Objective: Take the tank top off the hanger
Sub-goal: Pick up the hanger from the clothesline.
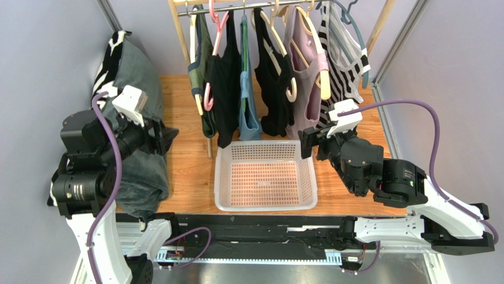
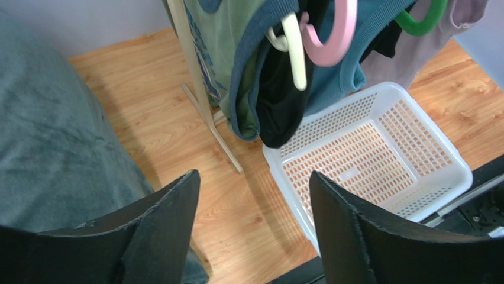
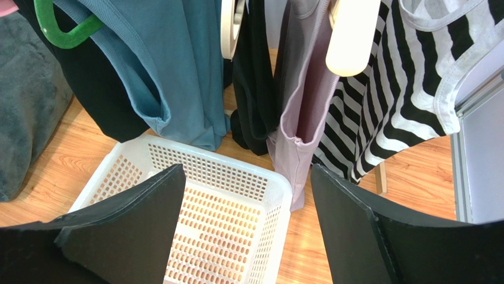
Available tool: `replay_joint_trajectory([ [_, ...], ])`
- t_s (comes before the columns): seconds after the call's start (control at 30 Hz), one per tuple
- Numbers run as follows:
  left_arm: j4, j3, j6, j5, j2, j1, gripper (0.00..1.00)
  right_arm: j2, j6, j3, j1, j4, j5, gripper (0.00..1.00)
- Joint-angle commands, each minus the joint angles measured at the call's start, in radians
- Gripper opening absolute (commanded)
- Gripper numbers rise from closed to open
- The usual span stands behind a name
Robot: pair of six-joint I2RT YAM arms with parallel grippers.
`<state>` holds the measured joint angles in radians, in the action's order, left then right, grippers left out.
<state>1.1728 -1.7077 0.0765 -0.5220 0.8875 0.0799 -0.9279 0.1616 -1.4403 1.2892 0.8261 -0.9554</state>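
Along the rail of the wooden garment rack [image 1: 180, 35], several tank tops are hung close together on plastic hangers [image 1: 316, 53], and none is freed yet. The black-and-white striped tank top [image 1: 348, 59] and the mauve tank top [image 1: 304, 89] beside it are nearest the right arm's fingers [image 3: 349, 225]. Those fingers are spread wide and nothing is held. The left arm's fingers [image 2: 160, 225] are likewise spread and empty, high beside the heap of grey plush fabric [image 1: 139, 71].

Because the garments touch one another, two layers could be pinched at once. If cloth is pulled straight down, a strap may be snagged on a hanger end. The hanger may then be dragged off the rail, or the light rack tipped.

A white perforated plastic basket [image 1: 266, 206] is set on the pale-wood surface [image 1: 183, 171] below the clothes. The space is closed in by plain grey walls [image 1: 53, 53] with metal struts at the corners.
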Motion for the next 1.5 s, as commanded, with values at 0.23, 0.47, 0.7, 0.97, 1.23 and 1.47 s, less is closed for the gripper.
replay_joint_trajectory([
  [0.23,-0.194,-0.374,-0.112,-0.115,0.287,-0.002,0.95,-0.052,0.006,0.02,0.009,-0.065,-0.016,0.84],
  [0.47,-0.208,-0.696,-0.216,0.074,0.55,-0.068,0.97,-0.065,0.024,0.018,0.009,-0.091,-0.019,0.83],
  [0.7,-0.272,-0.698,-0.193,0.217,0.617,-0.198,0.99,-0.058,0.093,0.035,0.012,-0.05,-0.013,0.82],
  [0.97,-0.318,-0.693,-0.213,0.344,0.685,-0.258,0.98,-0.035,0.159,0.052,0.027,-0.009,-0.011,0.81],
  [1.23,-0.322,-0.627,-0.198,0.399,0.7,-0.33,0.84,0.012,0.194,0.073,0.032,0.005,0.0,0.8],
  [1.47,-0.325,-0.61,-0.172,0.464,0.696,-0.404,0.77,0.032,0.217,0.086,0.033,0.03,0.0,0.79],
])
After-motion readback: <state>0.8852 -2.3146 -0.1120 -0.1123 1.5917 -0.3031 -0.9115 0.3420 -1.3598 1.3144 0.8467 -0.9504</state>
